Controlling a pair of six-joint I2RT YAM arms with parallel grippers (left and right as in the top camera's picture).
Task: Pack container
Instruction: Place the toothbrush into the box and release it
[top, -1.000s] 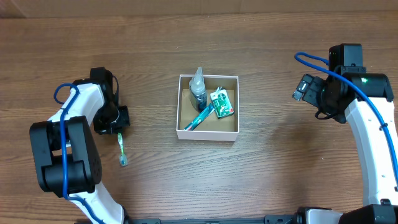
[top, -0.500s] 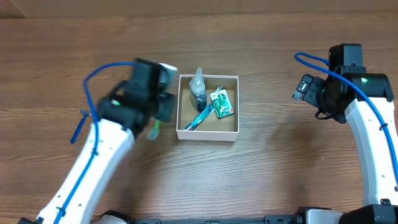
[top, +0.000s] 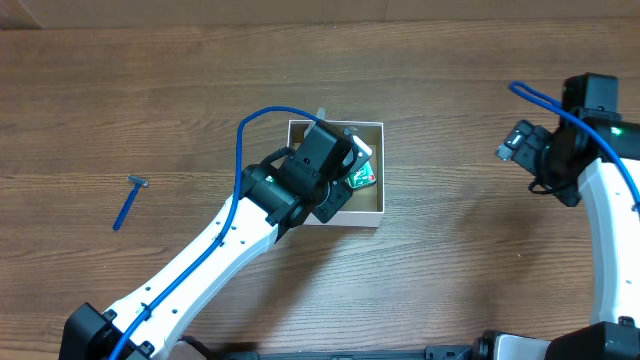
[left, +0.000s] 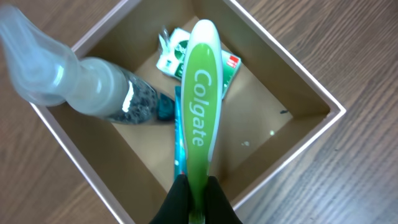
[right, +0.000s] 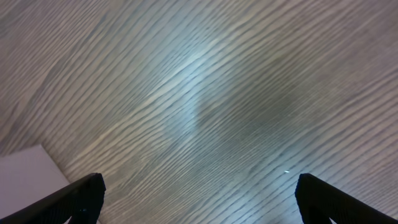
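Observation:
The container (top: 372, 216) is a small square white-walled box with a brown inside at the table's middle; it also shows in the left wrist view (left: 292, 109). My left gripper (left: 196, 200) is shut on a green Colgate toothbrush (left: 200, 118) and holds it over the box. My left arm covers much of the box in the overhead view (top: 325, 175). Inside lie a clear spray bottle (left: 93, 87), a green and white packet (left: 180, 56) and a teal toothbrush (left: 179, 146). My right gripper (right: 196, 199) is open and empty over bare wood at the far right (top: 515, 145).
A blue razor (top: 128, 201) lies on the wood at the far left. A pale flat corner (right: 28, 180) shows at the lower left of the right wrist view.
My left arm has swung from the left side over to the box, carrying the green toothbrush. The right arm has shifted slightly to the right.

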